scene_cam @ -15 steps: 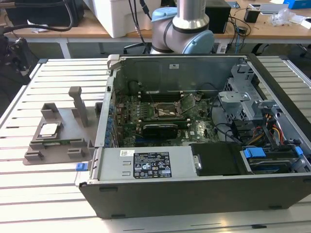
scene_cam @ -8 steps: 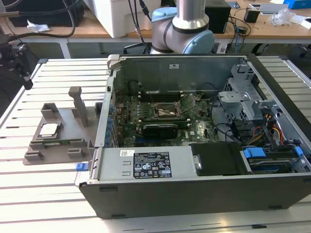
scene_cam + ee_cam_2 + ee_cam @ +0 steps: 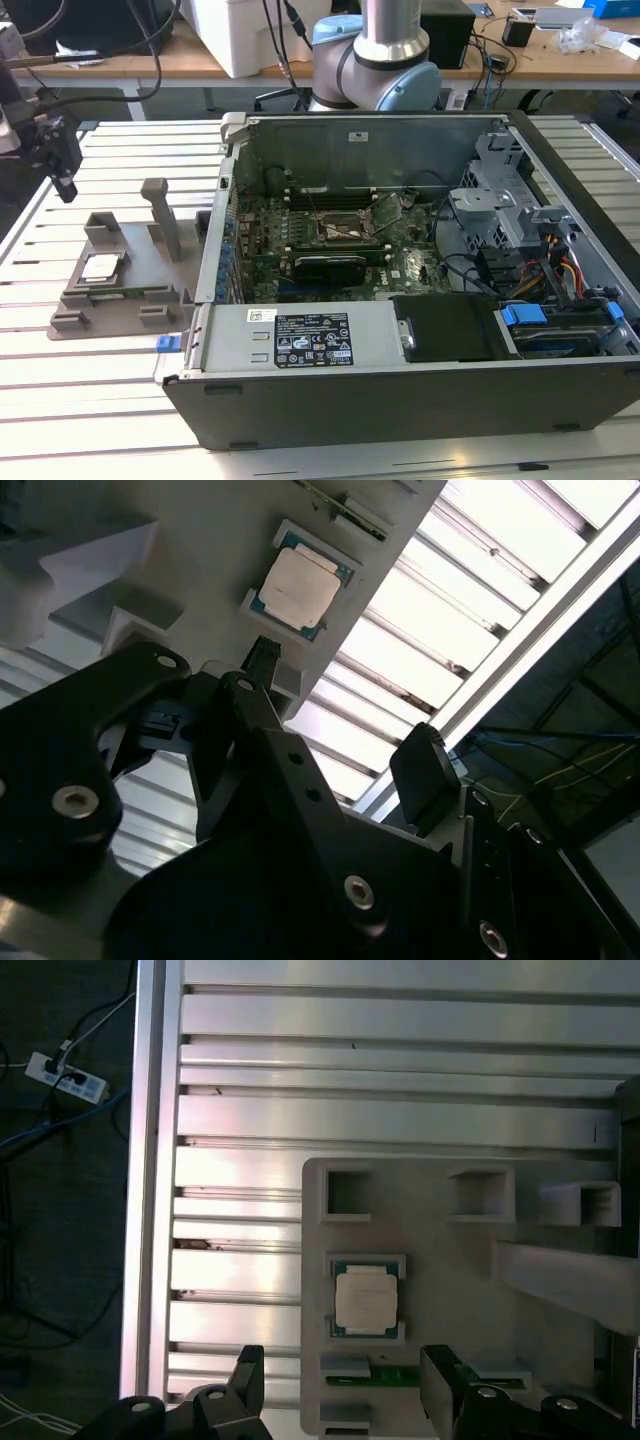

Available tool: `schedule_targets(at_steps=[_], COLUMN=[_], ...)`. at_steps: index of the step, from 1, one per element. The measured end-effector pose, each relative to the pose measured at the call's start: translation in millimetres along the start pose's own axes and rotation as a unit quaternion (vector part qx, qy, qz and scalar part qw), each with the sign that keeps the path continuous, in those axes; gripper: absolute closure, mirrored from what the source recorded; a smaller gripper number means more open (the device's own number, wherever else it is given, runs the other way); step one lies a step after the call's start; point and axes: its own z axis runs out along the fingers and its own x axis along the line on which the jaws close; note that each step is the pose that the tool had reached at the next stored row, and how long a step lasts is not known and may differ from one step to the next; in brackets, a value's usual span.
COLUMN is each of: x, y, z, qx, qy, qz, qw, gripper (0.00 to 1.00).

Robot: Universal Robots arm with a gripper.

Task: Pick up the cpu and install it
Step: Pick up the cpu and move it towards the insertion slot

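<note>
The cpu (image 3: 100, 266) is a small silvery square with a green rim. It lies flat in a recess of a grey printed holder (image 3: 120, 300) on the slatted table, at the exterior view's left. Both wrist views look down on the cpu (image 3: 365, 1297) (image 3: 298, 585). My gripper (image 3: 63, 180) hangs above the table beyond the holder's far left corner, well clear of the chip. Its black fingers (image 3: 248, 1370) stand apart, and the gripper (image 3: 345, 1368) (image 3: 345, 715) is open with nothing between them. The motherboard socket (image 3: 345, 228) sits inside the open computer case.
The open computer case (image 3: 400, 380) fills the middle and the exterior view's right, with cables and drive bays inside. Upright posts (image 3: 160, 215) rise from the holder. The table's edge rail (image 3: 150, 1180) runs close by, with a power strip (image 3: 65, 1075) on the floor beyond.
</note>
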Motion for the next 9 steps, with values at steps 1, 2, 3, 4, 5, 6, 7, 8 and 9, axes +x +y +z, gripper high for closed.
schedule_targets(at_steps=[1, 2, 3, 4, 5, 6, 7, 8, 9], x=[-0.1, -0.1, -0.2, -0.2, -0.3, -0.3, -0.4, -0.5, -0.6], y=[-0.1, -0.1, -0.2, -0.2, -0.2, -0.2, -0.3, -0.4, -0.4], z=[3.3, 6.5, 8.3, 10.1, 12.0, 14.2, 18.5, 21.9, 24.2], qx=[0.0000, 0.0000, 0.0000, 0.0000, 0.0000, -0.0001, 0.0000, 0.0000, 0.0000], qy=[0.0001, 0.0002, 0.0002, 0.0003, 0.0003, 0.0003, 0.0005, 0.0005, 0.0006], qz=[0.000, 0.000, 0.000, 0.000, 0.000, 0.000, 0.000, 0.000, 0.000], qw=[1.0000, 1.0000, 1.0000, 1.0000, 1.0000, 1.0000, 1.0000, 1.0000, 1.0000], gripper=[0.28, 0.28, 0.28, 0.28, 0.28, 0.28, 0.28, 0.28, 0.28])
